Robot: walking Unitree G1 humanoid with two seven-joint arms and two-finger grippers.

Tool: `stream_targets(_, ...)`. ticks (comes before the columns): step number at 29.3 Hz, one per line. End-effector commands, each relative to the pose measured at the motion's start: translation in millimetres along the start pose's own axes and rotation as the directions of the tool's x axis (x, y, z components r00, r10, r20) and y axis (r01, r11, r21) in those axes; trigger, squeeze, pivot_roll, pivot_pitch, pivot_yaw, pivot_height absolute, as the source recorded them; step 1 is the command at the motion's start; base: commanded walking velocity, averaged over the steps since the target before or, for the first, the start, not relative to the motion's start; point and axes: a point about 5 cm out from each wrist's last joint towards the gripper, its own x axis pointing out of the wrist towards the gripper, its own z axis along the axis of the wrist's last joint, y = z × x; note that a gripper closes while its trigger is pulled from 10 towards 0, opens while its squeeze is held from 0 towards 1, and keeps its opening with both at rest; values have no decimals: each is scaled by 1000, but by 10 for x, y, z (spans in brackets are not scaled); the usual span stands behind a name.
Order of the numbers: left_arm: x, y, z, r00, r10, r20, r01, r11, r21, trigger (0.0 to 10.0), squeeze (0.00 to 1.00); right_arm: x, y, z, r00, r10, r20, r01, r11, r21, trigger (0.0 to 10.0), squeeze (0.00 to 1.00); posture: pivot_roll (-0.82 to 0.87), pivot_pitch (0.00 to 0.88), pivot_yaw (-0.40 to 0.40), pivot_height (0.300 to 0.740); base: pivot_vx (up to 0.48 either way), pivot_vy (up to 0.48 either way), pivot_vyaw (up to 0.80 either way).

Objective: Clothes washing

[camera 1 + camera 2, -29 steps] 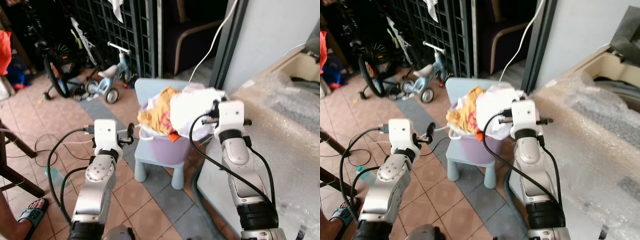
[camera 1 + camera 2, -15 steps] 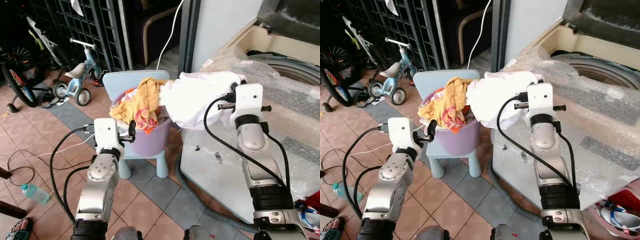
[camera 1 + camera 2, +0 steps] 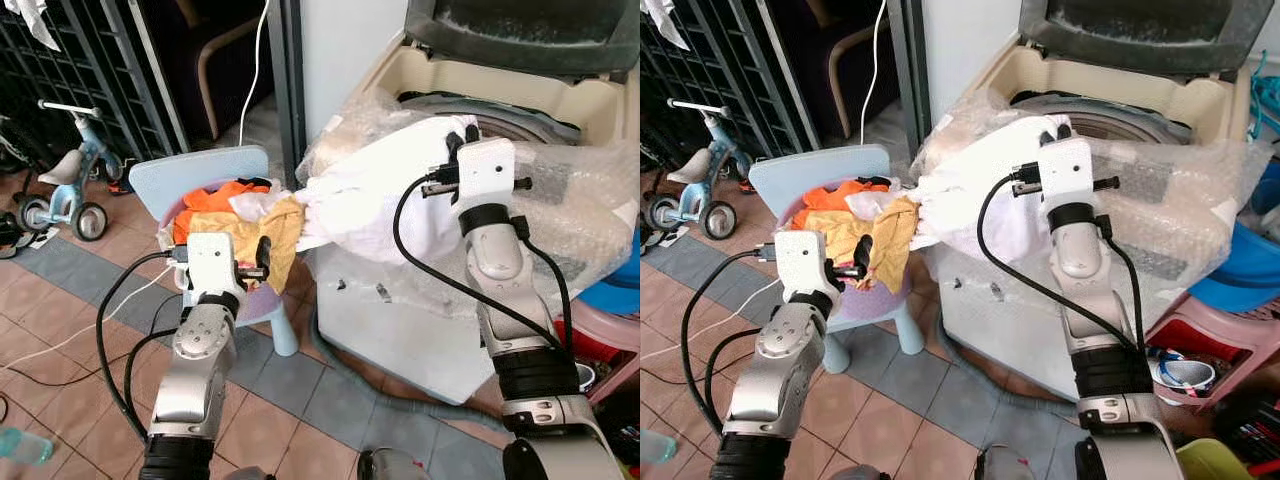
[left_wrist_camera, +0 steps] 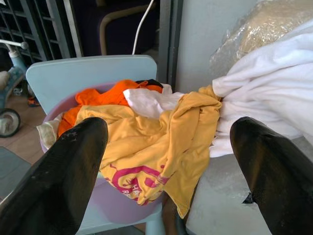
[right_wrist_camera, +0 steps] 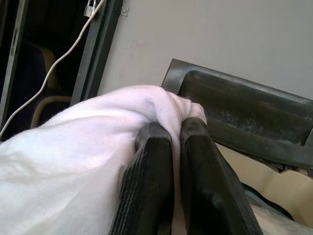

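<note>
My right gripper point(image 5: 175, 128) is shut on a white garment point(image 3: 380, 200) and holds it up in front of the open top-loading washing machine point(image 3: 480, 85). The cloth drapes down over the machine's bubble-wrapped front, and its tail trails back to the basket. The lilac basket point(image 3: 875, 300) stands on a light blue child's chair point(image 3: 190, 170). It holds an orange garment point(image 3: 215, 195) and a yellow shirt point(image 4: 146, 147) that hangs over the rim. Just in front of the basket, my left gripper point(image 4: 168, 127) is open and holds nothing.
The machine's dark lid point(image 3: 520, 35) stands raised at the back. A grey hose point(image 3: 400, 400) runs along the tiled floor by the machine. A tricycle point(image 3: 70, 170) and a metal grille point(image 3: 80, 60) are at the left. A blue tub point(image 3: 610, 300) and a red stool point(image 3: 1220, 335) are at the right.
The view has swung right, bringing the washing machine in front of me. My right gripper has carried the white garment from over the basket towards the machine's opening. The yellow shirt now hangs over the rim.
</note>
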Motion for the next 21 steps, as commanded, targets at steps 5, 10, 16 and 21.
stream_targets(5, 12, 18, 0, 1000, 9, 0, -9, 1000, 0, 10000, 0, 12, -8, 37, 1000, 2, 31, -2, 1000, -2, 10000, 0, -70, 5, 37, 740, 0, 0, 0)
stream_targets(10, 40, 38, 46, 1000, 18, 17, -17, 1000, -7, 10000, 0, 8, -14, 30, 1000, 4, 31, -4, 1000, -5, 10000, 0, -73, 4, 37, 740, 0, 0, 0)
stream_targets(16, 46, 102, 31, 997, 70, 9, -70, 997, -9, 10000, 0, -28, 61, -3, 999, 47, 19, -48, 999, 12, 10000, 0, -72, 6, 32, 740, 0, 0, 0)
stream_targets(21, 41, 118, 46, 997, 72, 17, -72, 997, -25, 10000, 0, -90, 147, -35, 996, 83, 7, -84, 996, 36, 10000, 0, -70, 6, 31, 740, 0, 266, 0)
